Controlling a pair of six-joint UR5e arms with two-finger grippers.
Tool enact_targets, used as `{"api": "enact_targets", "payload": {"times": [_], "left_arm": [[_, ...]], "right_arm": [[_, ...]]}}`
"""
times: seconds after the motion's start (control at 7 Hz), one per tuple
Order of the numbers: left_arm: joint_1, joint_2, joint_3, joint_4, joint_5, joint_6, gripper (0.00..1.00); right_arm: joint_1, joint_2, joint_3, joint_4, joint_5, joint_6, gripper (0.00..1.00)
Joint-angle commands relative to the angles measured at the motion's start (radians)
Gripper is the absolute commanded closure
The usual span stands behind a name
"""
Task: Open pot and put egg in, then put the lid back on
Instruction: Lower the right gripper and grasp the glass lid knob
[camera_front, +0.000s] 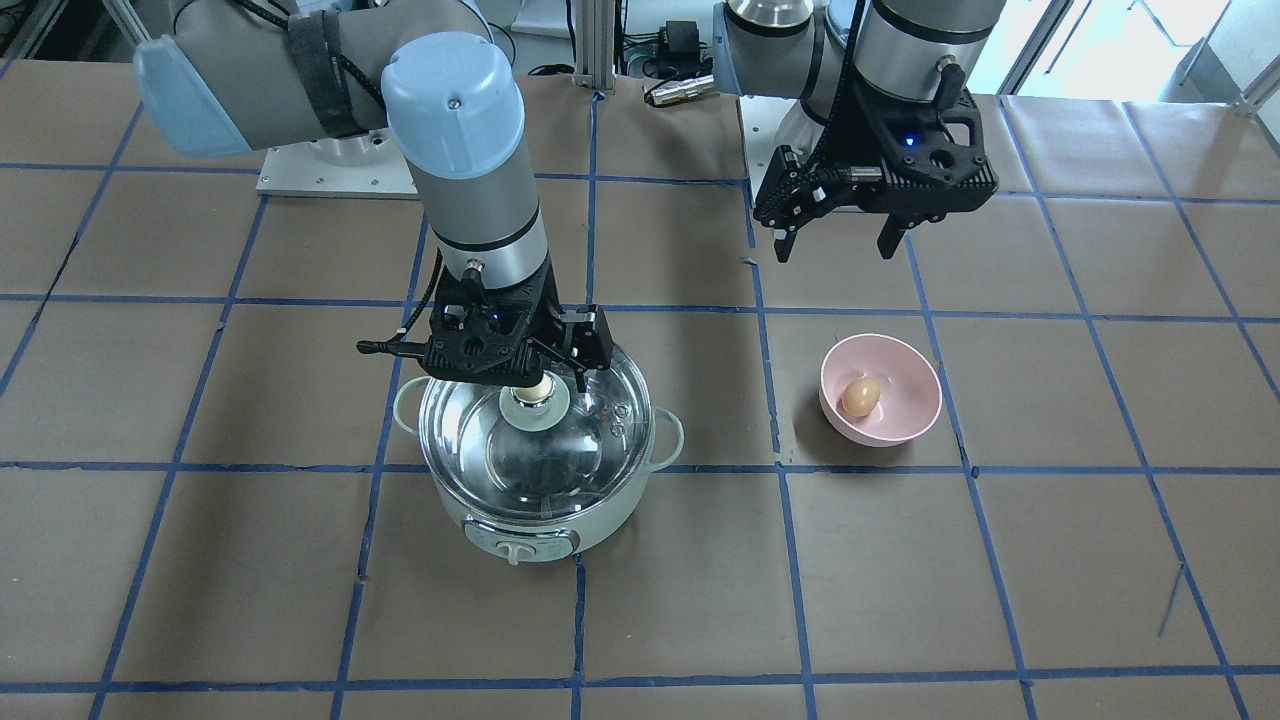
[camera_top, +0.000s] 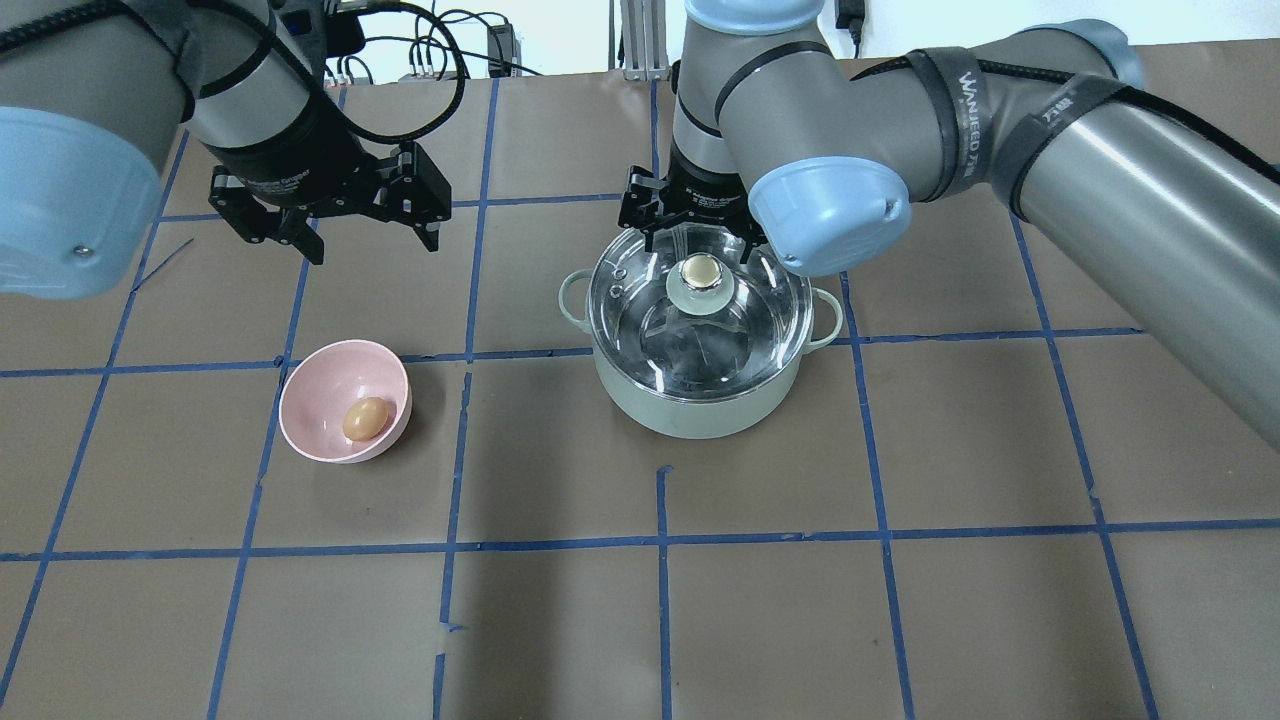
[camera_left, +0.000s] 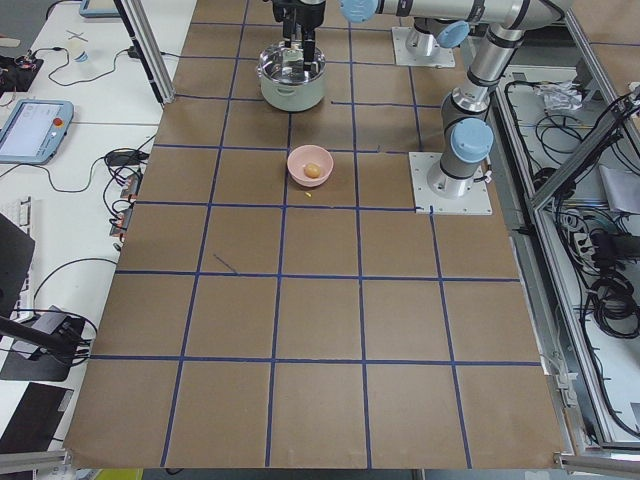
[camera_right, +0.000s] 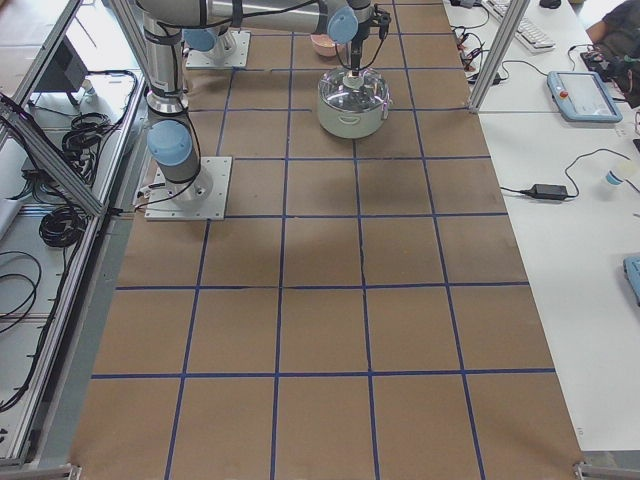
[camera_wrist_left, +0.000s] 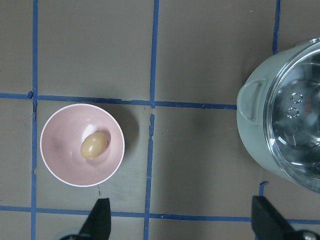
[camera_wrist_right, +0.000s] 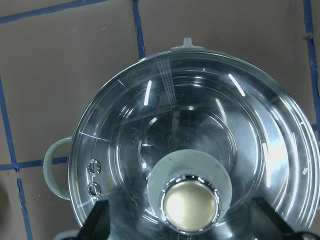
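Glass lid (camera_wrist_right: 200, 115) sits on the mint pot (camera_top: 690, 410), my right gripper (camera_wrist_right: 181, 202) spread wide either side of its beige knob (camera_wrist_right: 191, 205); only the front-facing view shows the pot's control panel (camera_front: 522, 545). Left of the pot the egg (camera_wrist_left: 94, 145) lies in a pink bowl (camera_wrist_left: 55, 165), my left gripper (camera_top: 373, 248) hanging released above the table (camera_left: 320, 330) nearby. Blue-taped brown paper (camera_top: 900, 620) covers it; cabled white benches (camera_left: 70, 230) flank it.

- the black strap (camera_top: 968, 95) on my right arm (camera_top: 1100, 160) has white letters, looks like "WANJEED"
- second strap (camera_top: 1068, 105) beside it: white characters, too blurry to read
- white print on my left wrist (camera_top: 290, 180), too small
- pot (camera_front: 610, 515) front panel: marks, unreadable
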Motion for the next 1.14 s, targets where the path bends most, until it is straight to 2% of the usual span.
{"api": "enact_targets", "payload": {"times": [0.0,0.43,0.57,0.71,0.86,1.0], "left_arm": [[0.003,-0.002,0.003,0.001,-0.010,0.002,0.00],[0.002,0.000,-0.005,0.000,0.007,0.000,0.00],[0.002,0.001,0.000,-0.002,0.009,0.000,0.00],[0.000,0.003,-0.003,-0.005,0.009,0.000,0.00],[-0.001,0.003,-0.006,-0.005,0.006,0.000,0.00],[-0.003,0.001,-0.008,-0.005,0.004,0.000,0.00]], "right_arm": [[0.000,0.005,0.007,-0.006,-0.001,0.000,0.02],[0.001,0.025,0.024,-0.007,-0.003,0.012,0.04],[0.000,0.028,0.025,-0.006,-0.003,0.012,0.07],[0.000,0.029,0.025,-0.003,-0.003,0.013,0.15],[0.000,0.032,0.025,0.000,-0.005,0.013,0.28],[0.000,0.032,0.025,0.002,-0.005,0.015,0.48]]}}
